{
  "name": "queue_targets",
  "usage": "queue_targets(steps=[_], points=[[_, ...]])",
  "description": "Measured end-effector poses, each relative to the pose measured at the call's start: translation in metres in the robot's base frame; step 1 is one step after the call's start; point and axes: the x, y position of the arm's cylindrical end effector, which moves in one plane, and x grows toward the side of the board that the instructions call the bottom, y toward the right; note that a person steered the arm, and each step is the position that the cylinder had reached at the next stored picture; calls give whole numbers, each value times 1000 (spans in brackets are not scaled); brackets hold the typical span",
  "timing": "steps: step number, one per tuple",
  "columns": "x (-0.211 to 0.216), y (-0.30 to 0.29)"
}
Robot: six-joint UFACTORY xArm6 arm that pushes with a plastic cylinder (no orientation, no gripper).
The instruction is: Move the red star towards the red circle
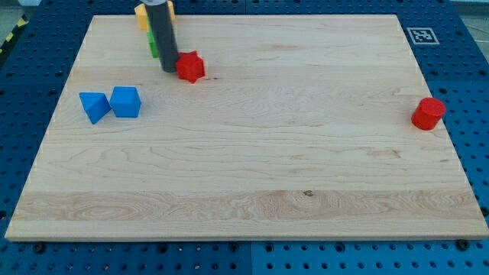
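Observation:
The red star [190,67] lies on the wooden board [252,168] in the upper left part of the view. My tip [170,69] stands right against the star's left side. The rod rises from it toward the view's top. The red circle [428,114], a short cylinder, sits far off at the board's right edge.
Green blocks [153,44] and yellow blocks [142,13] sit at the top left, mostly hidden behind the rod. A blue triangle-like block [94,106] and a blue cube [125,101] lie side by side at the left. A fiducial tag [420,35] marks the top right corner.

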Motion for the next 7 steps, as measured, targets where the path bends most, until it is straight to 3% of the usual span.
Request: queue_targets(steps=[1, 2, 3, 5, 7], points=[[-15, 32], [-2, 53], [33, 65], [53, 138], [106, 150]])
